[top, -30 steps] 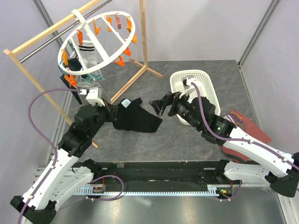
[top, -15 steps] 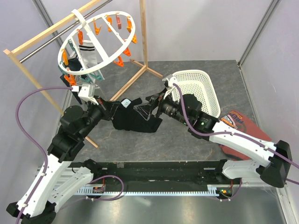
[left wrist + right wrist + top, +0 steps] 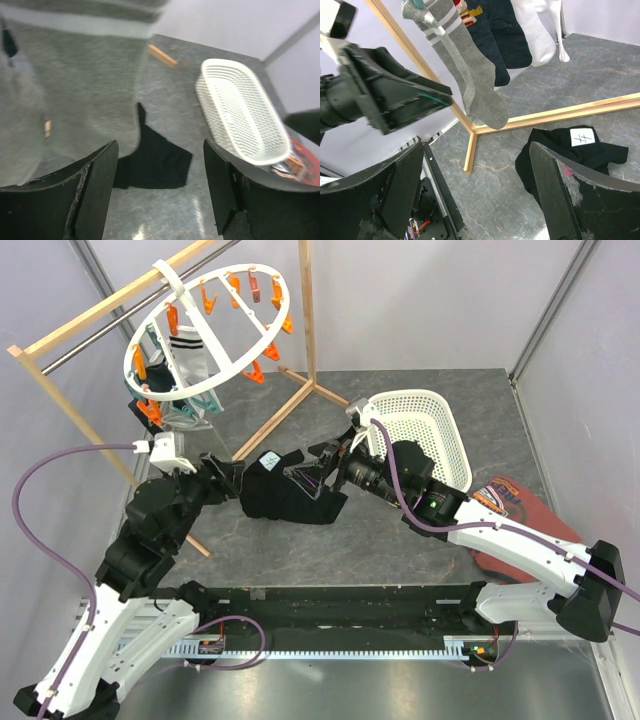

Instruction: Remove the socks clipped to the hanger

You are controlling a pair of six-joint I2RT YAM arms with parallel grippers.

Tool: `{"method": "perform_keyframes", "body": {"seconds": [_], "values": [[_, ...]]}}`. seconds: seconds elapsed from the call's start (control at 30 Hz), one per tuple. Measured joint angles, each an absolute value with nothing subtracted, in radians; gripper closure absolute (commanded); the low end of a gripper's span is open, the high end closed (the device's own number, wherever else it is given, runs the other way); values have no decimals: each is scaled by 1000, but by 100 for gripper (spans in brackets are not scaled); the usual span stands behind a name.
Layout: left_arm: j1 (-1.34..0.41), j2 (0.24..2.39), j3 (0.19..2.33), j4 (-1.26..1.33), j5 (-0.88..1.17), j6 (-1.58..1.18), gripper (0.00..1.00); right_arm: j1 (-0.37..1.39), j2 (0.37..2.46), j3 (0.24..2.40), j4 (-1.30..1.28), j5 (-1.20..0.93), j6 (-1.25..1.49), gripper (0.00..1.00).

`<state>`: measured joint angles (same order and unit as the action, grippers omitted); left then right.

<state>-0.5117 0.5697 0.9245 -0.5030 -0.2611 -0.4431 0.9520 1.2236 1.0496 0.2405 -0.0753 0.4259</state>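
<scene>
The round white hanger [image 3: 262, 338] hangs from the wooden rail with orange and teal pegs. Under it hang the socks: a white one with black stripes [image 3: 186, 352], a grey one with pale stripes [image 3: 470, 75], a navy one [image 3: 507, 35] and a white one [image 3: 540, 35]. The grey sock [image 3: 75, 75] fills the upper left of the left wrist view, just beyond the fingers. My left gripper [image 3: 232, 477] [image 3: 160, 170] is open and empty, below the hanger. My right gripper [image 3: 318, 462] [image 3: 477, 165] is open and empty, well above the floor and facing the socks.
A black garment [image 3: 290, 495] lies on the floor between the two grippers. A white basket [image 3: 420, 430] stands behind the right arm, with a red-brown shirt [image 3: 520, 505] to its right. The wooden frame's foot [image 3: 545, 115] runs across the floor under the socks.
The left gripper has opened from shut and its arm has shifted a little to the left. The right gripper has moved left from the basket to the black garment's right side.
</scene>
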Motion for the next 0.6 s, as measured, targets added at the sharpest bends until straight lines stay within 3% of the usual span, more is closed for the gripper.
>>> {"method": "perform_keyframes", "body": {"seconds": [0.2,0.33,0.43,0.6], "values": [[-512,666,891,-501,-387,-391,26,952,1224,1050,237,-87,413,5],[-512,769,891,-499,-429,-360,89,952,1224,1050,237,-94,406,5],[-512,831,892,-502,-423,-326,98,952,1224,1050,237,-98,399,5],[-512,813,920,-507,-309,-316,98,952,1231,1050,239,-97,395,6]]}}
